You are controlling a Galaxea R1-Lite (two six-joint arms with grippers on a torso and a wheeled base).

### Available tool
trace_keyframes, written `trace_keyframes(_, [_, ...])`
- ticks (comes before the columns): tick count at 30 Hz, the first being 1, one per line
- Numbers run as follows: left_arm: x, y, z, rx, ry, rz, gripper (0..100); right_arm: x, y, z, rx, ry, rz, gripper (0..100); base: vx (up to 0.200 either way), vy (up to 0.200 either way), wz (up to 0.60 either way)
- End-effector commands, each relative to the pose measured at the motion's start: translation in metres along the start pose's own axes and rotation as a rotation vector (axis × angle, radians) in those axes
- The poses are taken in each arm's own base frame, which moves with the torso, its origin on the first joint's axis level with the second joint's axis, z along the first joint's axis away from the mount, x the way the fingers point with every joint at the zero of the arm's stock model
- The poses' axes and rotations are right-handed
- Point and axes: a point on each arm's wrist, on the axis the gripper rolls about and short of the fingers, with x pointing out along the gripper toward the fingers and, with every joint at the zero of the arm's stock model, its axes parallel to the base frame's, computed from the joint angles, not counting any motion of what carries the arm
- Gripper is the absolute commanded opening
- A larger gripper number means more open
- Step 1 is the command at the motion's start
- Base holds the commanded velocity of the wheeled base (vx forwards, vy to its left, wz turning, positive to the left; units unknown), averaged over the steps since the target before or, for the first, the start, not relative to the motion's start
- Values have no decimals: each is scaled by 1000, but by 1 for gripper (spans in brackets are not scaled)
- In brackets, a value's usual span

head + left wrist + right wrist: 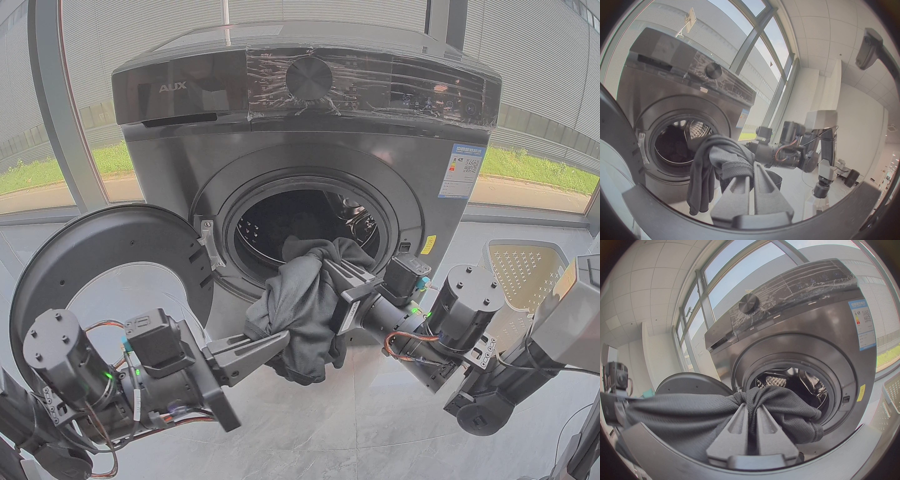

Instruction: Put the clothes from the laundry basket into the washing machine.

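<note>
Jaws pressed shut on cloth at both ends: right gripper (329, 266) clamped on the bunched top of a dark grey garment (299, 303), left gripper (281, 340) pinching a fold lower down. Held in the air just in front of the washing machine (187, 156), level with the lower lip of the drum opening (281, 215), not inside it. Long axis steep, from the gathered knot on top, aimed at the drum, down to loose folds hanging below the left gripper above the pale floor (350, 425). Slightly aslant between the two grips, upper end toward the robot's right, lower end toward its left. Round door (94, 250) swung wide to the left of the opening. From the right wrist, fine mesh weave and fingers (770, 430) closed flat together on the fabric.

Hard to tell: kind of garment, sleeves or legs lost in the folds; contact with the door seal, masked by the cloth itself; dark shapes deep in the drum, unreadable. Cream laundry basket (528, 269) on the right beside the machine, mostly cut off behind the right arm, contents out of sight.
</note>
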Motion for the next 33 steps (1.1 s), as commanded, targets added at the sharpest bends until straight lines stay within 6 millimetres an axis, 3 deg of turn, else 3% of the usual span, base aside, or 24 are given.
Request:
trace_keyframes(1, [-10, 1, 4, 2, -17, 10, 0, -3, -3, -6, 2, 23, -10, 0, 0, 0, 0])
trace_keyframes(9, [16, 18, 2, 16, -64, 148, 0, -6, -9, -7, 16, 33, -24, 0, 0, 0, 0])
trace_keyframes(10, [19, 20, 4, 19, -79, 159, 0, -6, -10, -6, 15, 34, -28, 100, 0, 0, 0])
trace_keyframes(23, [32, 32, 15, 31, -157, 290, 0, -27, -48, -23, -31, 164, -148, 100, 0, 0, 0])
trace_keyframes(28, [38, 35, 13, 30, -163, 313, 0, -39, -45, -32, -32, 216, -128, 100, 0, 0, 0])
trace_keyframes(33, [38, 35, 12, 29, -160, 316, 0, -56, -27, -37, -19, 256, 22, 100, 0, 0, 0])
